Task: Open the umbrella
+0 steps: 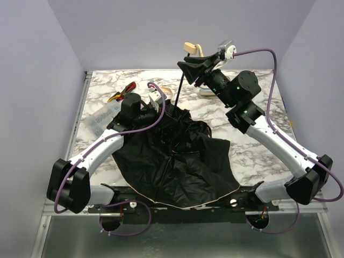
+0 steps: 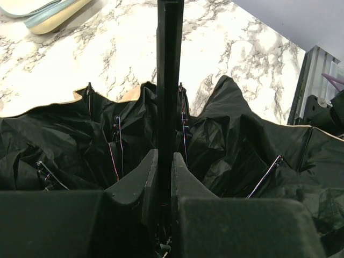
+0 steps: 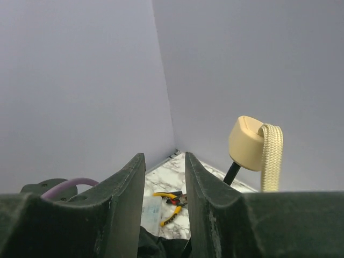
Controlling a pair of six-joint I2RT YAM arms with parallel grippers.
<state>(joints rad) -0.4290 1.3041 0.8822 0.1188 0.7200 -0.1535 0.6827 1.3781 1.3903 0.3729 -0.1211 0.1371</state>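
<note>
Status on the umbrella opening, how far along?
Done: canopy unfurled, lying slack on the table. In hand: left gripper shut on the shaft; right gripper open beside the handle knob, not holding it. Left: the canopy is crumpled, not yet stretched open.

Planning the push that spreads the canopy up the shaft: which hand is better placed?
Left, probably: the left hand is shut on the umbrella shaft down at the canopy, while the right hand sits open beside the handle knob, gripping nothing.
</note>
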